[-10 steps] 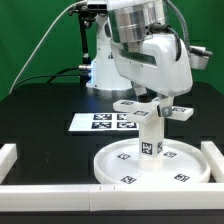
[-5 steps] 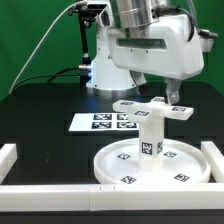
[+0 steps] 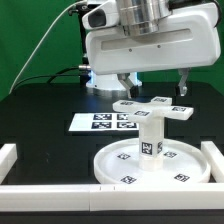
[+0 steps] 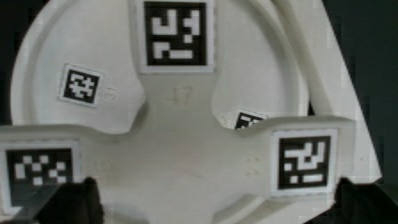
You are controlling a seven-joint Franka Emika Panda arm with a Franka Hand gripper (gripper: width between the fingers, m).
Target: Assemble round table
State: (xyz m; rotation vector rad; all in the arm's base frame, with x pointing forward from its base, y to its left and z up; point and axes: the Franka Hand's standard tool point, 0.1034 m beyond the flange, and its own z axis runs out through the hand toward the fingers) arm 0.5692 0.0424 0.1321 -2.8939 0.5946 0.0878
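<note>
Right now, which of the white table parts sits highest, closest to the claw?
The foot piece, with its tagged arms spread on top of the post. The post stands upright on the disc, which lies lowest, flat on the table.

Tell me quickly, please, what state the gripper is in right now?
Gripper: open, holding nothing; its fingers hang apart above the white plastic armed foot piece.
</note>
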